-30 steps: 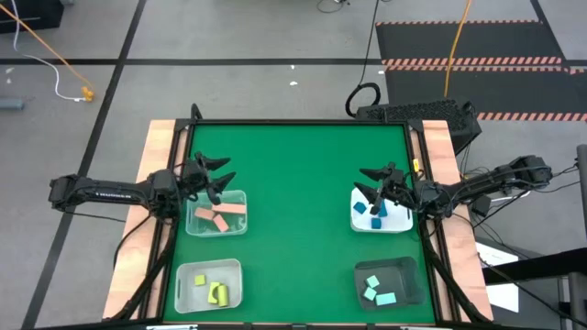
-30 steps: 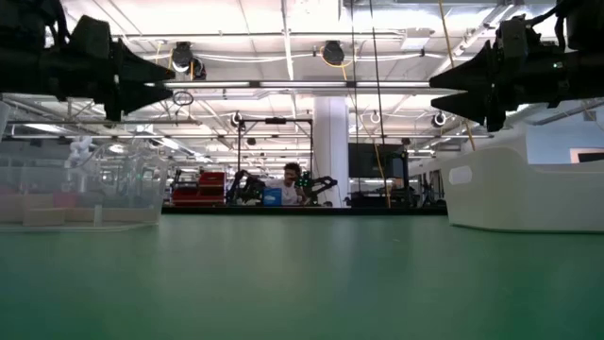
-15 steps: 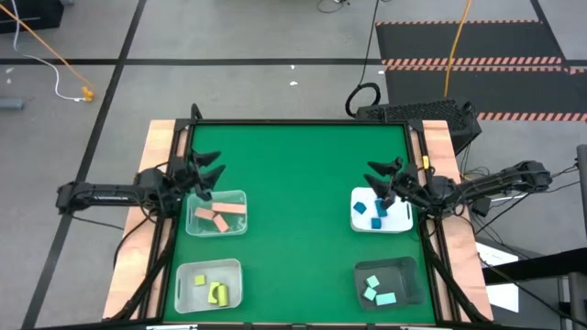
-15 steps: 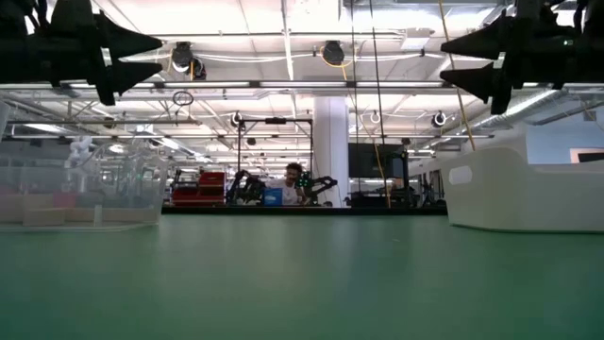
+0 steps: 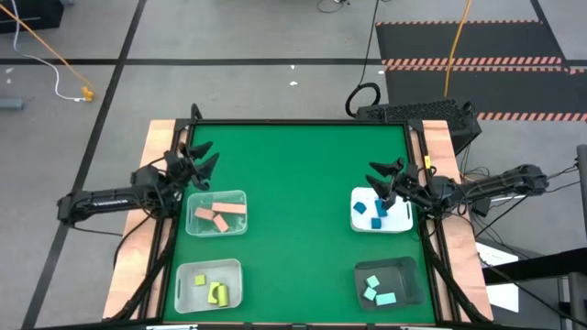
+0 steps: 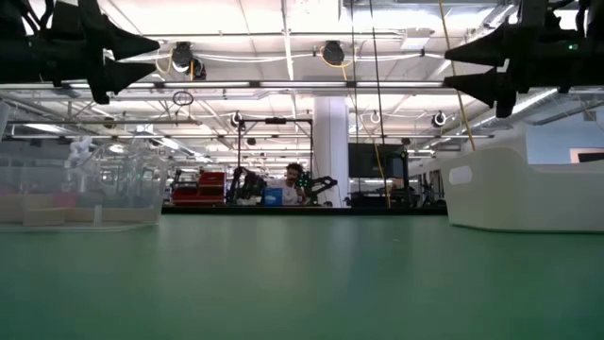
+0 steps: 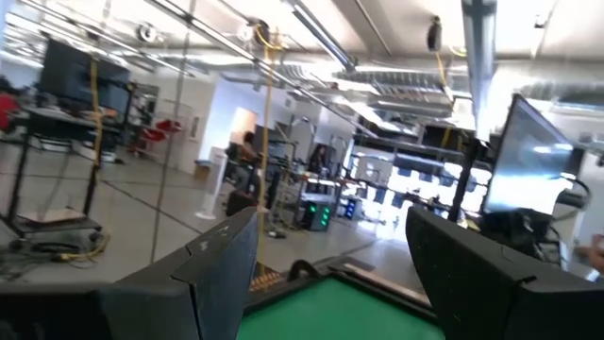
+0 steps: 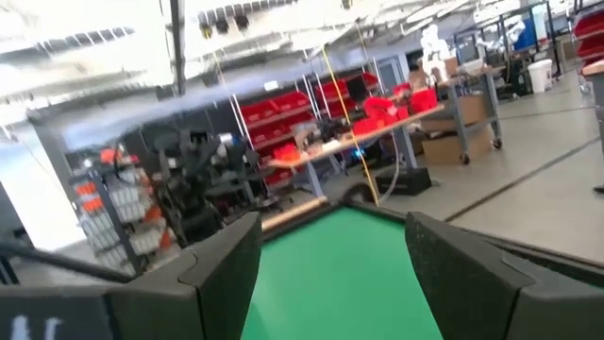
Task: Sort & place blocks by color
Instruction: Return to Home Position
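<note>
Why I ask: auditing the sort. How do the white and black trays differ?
The white tray holds blue blocks; the black tray holds light teal blocks. The white tray lies partly under the open right gripper; the black tray sits in a table corner, uncovered. Both are on the right side. The left gripper hangs open at the left edge.

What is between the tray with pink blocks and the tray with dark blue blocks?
Nothing: only bare green tabletop lies between the clear tray and the white tray, as the high view shows.
</note>
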